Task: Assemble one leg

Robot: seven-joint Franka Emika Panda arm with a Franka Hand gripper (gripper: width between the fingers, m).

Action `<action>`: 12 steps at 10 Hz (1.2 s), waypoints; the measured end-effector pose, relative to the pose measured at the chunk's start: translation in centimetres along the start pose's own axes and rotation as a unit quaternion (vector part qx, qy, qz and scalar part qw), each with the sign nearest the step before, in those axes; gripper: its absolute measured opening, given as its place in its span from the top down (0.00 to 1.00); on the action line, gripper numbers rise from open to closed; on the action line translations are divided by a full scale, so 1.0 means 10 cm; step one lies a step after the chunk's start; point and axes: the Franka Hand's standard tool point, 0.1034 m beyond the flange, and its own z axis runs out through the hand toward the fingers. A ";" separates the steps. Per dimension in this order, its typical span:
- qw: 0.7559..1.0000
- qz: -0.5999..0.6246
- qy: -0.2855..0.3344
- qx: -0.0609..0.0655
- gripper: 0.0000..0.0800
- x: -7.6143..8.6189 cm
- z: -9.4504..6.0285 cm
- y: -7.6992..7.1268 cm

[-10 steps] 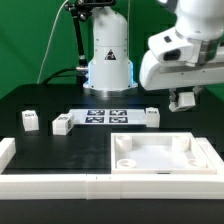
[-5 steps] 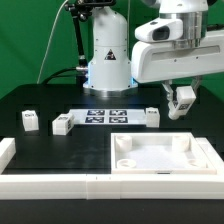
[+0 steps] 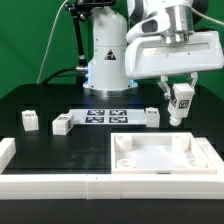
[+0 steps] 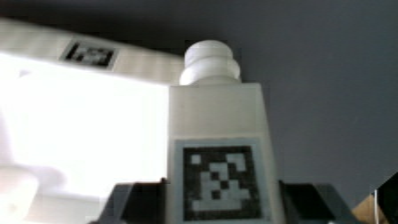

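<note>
My gripper point(image 3: 179, 100) is shut on a white leg point(image 3: 180, 104) with a black-and-white tag and holds it in the air beyond the far right corner of the large white square panel point(image 3: 160, 153). In the wrist view the leg point(image 4: 219, 140) stands between the dark fingers point(image 4: 134, 205), its round peg pointing away, with the black table beneath it. Three more legs lie on the black table: one at the exterior view's left point(image 3: 30, 120), one beside it point(image 3: 64, 124), one near the marker board's right end point(image 3: 151, 116).
The marker board point(image 3: 108, 115) lies flat in front of the arm's white base point(image 3: 108, 60). A long white rail point(image 3: 60, 183) runs along the table's front edge, with a short upright end point(image 3: 5, 153) at the exterior view's left.
The arm has swung toward the exterior view's left, carrying the leg with it, and the leg now hangs closer to the panel's far right corner.
</note>
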 end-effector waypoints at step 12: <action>0.999 0.033 0.039 0.006 0.64 0.95 0.22 0.15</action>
